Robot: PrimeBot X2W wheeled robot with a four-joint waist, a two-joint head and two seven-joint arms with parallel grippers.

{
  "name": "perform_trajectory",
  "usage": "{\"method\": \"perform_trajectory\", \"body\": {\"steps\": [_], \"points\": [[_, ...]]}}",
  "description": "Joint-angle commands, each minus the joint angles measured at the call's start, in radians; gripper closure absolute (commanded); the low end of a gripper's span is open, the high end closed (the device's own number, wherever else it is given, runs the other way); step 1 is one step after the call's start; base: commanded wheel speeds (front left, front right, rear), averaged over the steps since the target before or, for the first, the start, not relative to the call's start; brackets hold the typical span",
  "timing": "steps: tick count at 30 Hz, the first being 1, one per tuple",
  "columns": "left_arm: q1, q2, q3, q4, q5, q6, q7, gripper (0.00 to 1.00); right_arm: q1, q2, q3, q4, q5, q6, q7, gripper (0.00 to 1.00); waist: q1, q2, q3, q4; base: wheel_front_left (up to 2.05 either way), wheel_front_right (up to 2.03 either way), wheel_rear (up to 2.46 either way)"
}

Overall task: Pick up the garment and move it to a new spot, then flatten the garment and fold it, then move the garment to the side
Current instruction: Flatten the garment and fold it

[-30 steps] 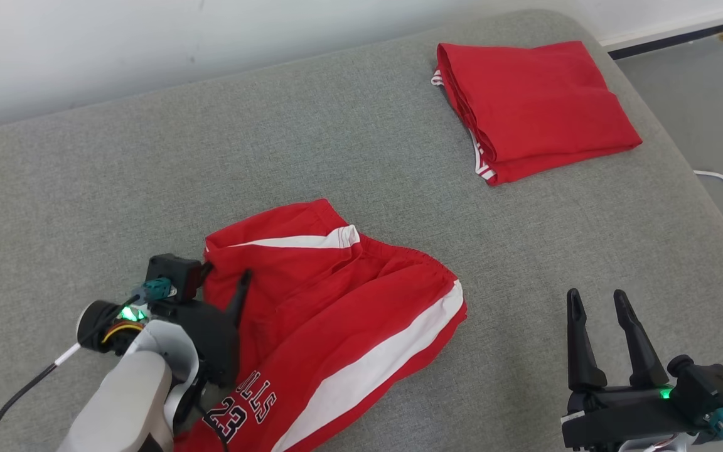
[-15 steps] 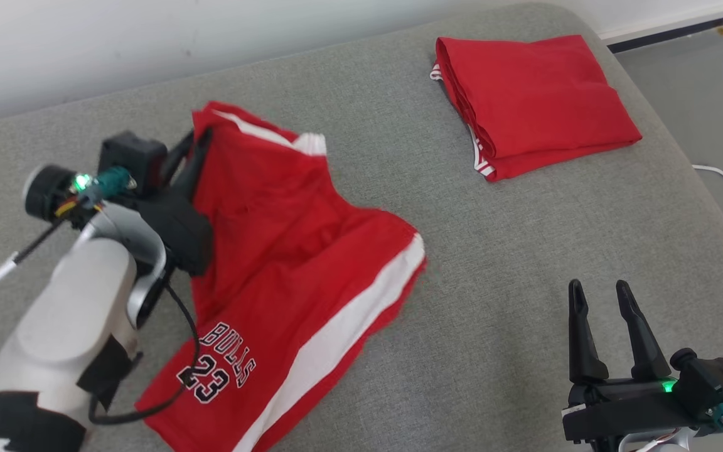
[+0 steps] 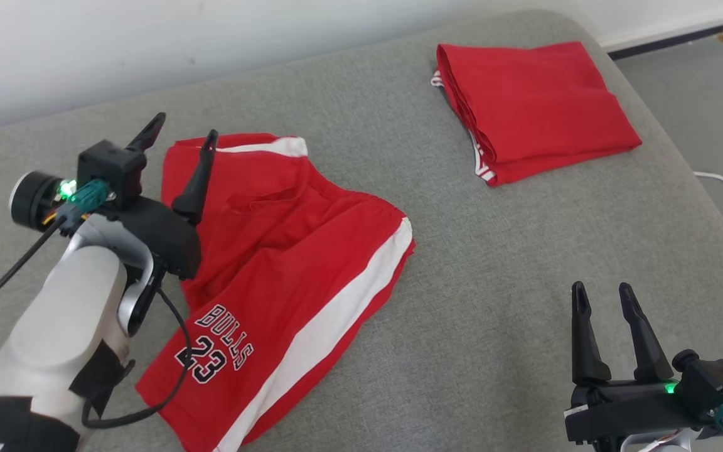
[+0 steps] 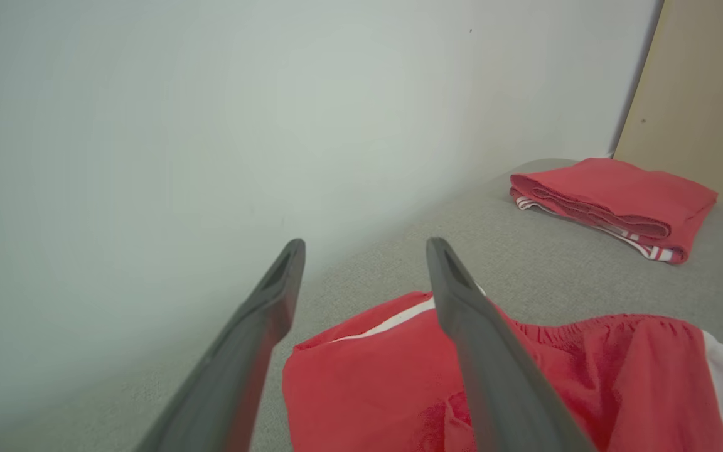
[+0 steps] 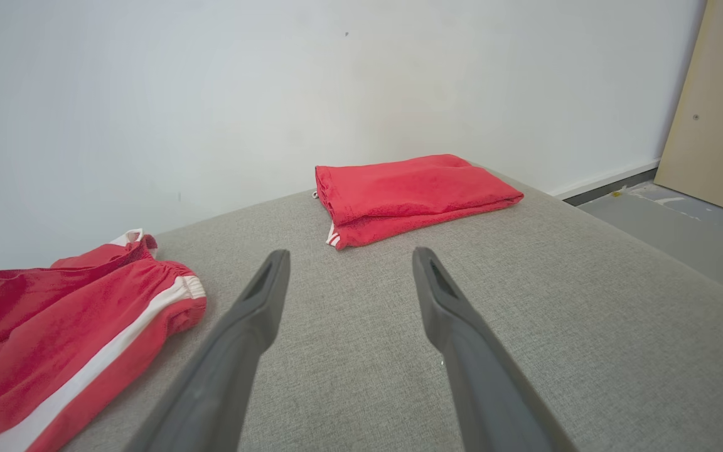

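**Placement stage ending, flattening stage pending.** A grey woven-fabric cushion (image 3: 462, 282) carries all the items. The task garment, a pair of red basketball shorts with white side stripes and a "BULLS 23" print (image 3: 286, 251), lies on the left-centre of the cushion. It is rumpled, with a fold across its upper part and one leg doubled under. A second red garment, folded into a neat rectangle (image 3: 537, 107), sits well apart at the far right corner. The left hand (image 3: 186, 125) is at the far left corner of the shorts, its fingers spread wide and holding nothing; one finger is over the red cloth, the other over bare cushion. The right hand (image 3: 601, 287) waits near the cushion's front right, also open and empty.

By these signs the shorts appear set at their new spot, with flattening not yet begun. The next move likely calls for both hands to pinch opposite edges and draw the cloth taut.
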Motion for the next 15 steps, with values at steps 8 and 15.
{"method": "perform_trajectory", "body": {"steps": [8, 15], "points": [[0.171, 0.004, 0.123, -0.164, -0.022, 0.069, -0.053, 0.00, 0.033, -0.006, -0.001, -0.024, -0.026, -0.002, 0.000, 0.00, 0.0000, -0.0001, -0.100, 0.095, 0.00, 0.00, 0.00], [0.390, -0.009, 0.245, -0.395, 0.012, 0.124, -0.052, 0.00, 0.064, -0.020, 0.001, -0.045, -0.034, -0.002, 0.000, 0.00, 0.0000, -0.0001, -0.148, 0.173, 0.00, 0.00, 0.00]]}}
